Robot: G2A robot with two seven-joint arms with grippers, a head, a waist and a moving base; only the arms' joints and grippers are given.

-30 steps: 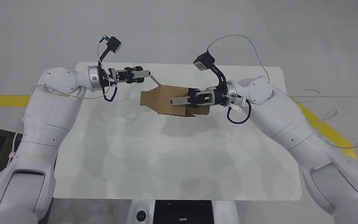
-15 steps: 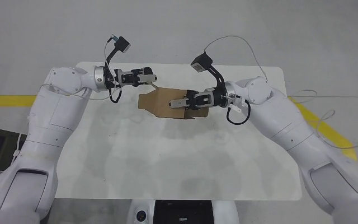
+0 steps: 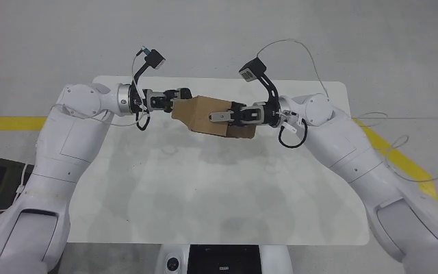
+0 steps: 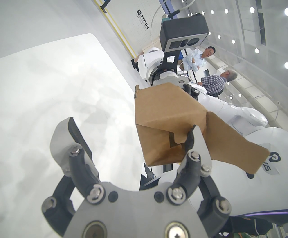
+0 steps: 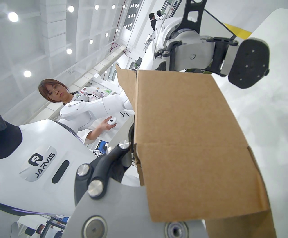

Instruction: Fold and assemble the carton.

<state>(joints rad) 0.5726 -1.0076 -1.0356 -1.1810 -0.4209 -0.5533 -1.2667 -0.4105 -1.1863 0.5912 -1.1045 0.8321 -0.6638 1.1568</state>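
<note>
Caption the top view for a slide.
Right claw holds the brown carton over the table; left claw open at its end.

I have a white, round-cornered table point(image 3: 205, 198) standing on a pale grey floor point(image 3: 205, 34). A yellow stripe point(image 3: 17, 123) painted on that floor shows on either side of the table. Through the wrist cameras I make out rows of round ceiling lights point(image 5: 13, 16) set in a white gridded ceiling.
</note>
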